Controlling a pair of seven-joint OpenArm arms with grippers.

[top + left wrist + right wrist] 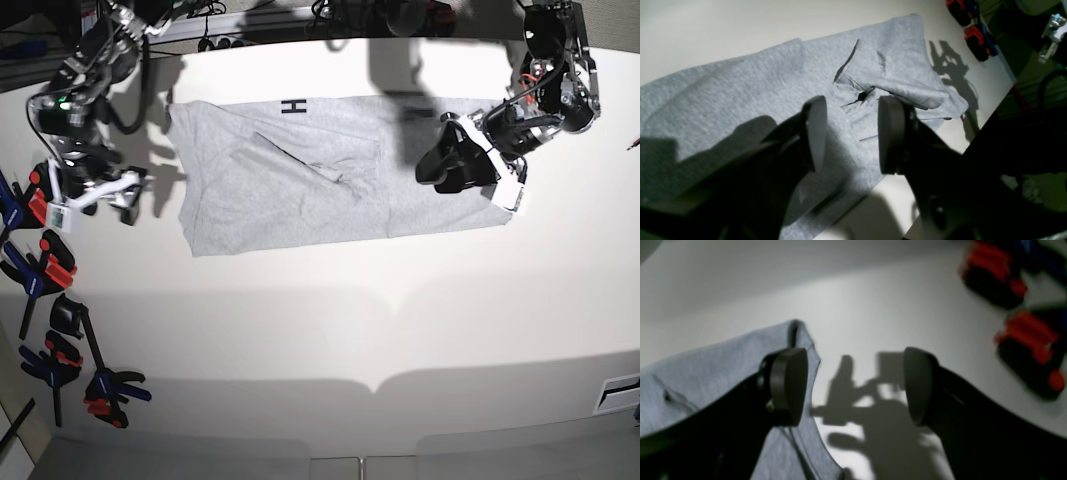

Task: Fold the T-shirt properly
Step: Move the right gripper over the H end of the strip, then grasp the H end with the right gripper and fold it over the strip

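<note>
So the T-shirt (330, 170) is lying flat on the white worktop (330, 320), folded into a long horizontal band, with a bit of black lettering peeking out along its far edge and a rumpled, creased flap across the middle. In the base view the left claw (455, 165) hangs over the shirt's right end, and from its own wrist cam you can see the pads spread apart with grey fabric below them, nothing pinched between. The right claw (115, 195) is off the shirt's left edge, just beside it over bare worktop; its wrist cam shows the pads (788, 386) wide apart, one over the shirt's corner and the other over the worktop, nothing gripped. A bunch of red, blue and black clamps (50, 320) sit along the worktop's left edge, well apart from the shirt.
</note>
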